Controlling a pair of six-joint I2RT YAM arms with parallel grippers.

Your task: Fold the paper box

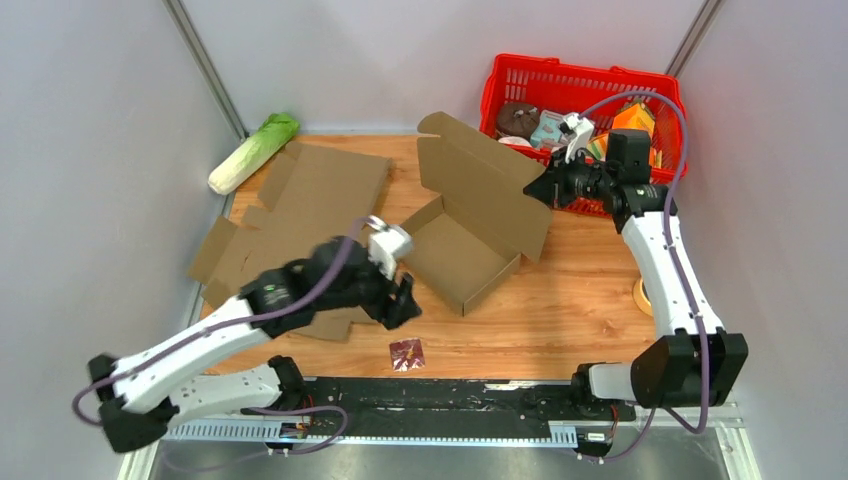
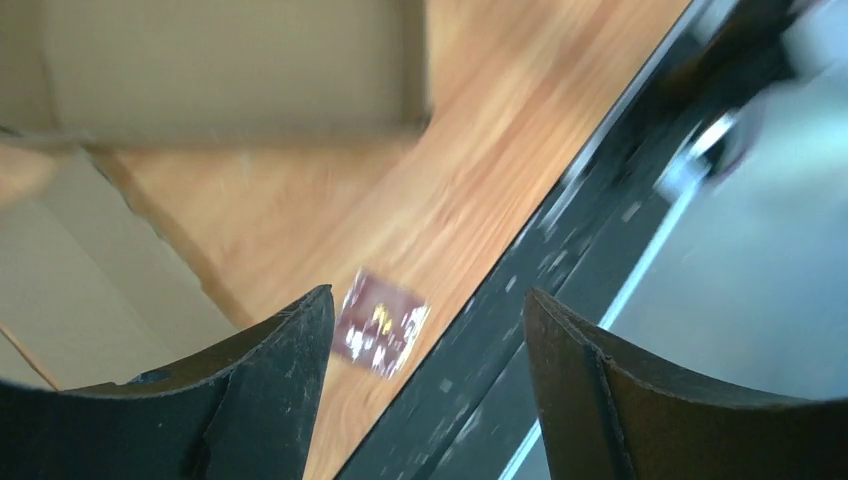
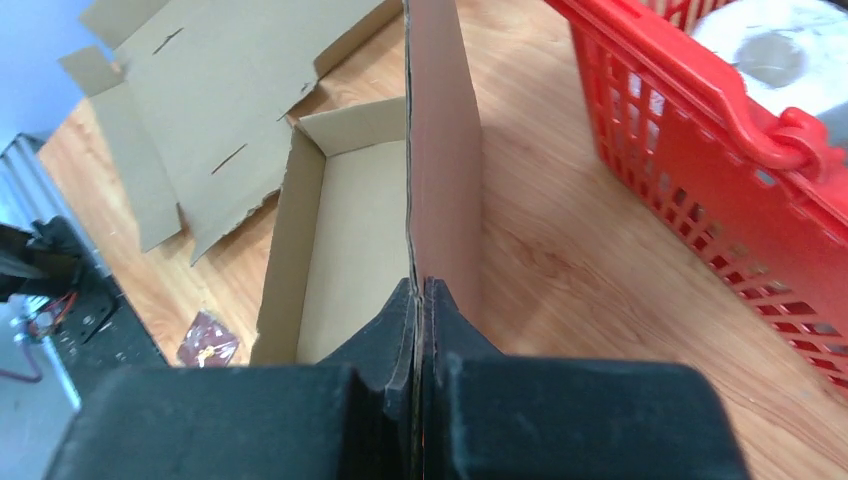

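while the right tool point(image 3: 417, 288) pinches the upright lid of the half-folded brown cardboard box point(image 1: 455, 260), the left tool point(image 1: 403, 300) hangs spread above the wooden desk point(image 1: 580, 300).

The paper box point(image 1: 455, 255) is dull brown cardboard with rough cut edges. The flat sheet point(image 1: 325, 190) is the same cardboard. The surface point(image 1: 570, 300) is smooth wood. The basket point(image 1: 585, 72) is shiny red plastic. The left fingers point(image 2: 285, 375) look black, dull and scratchy. The little packet point(image 1: 407, 354) shines.
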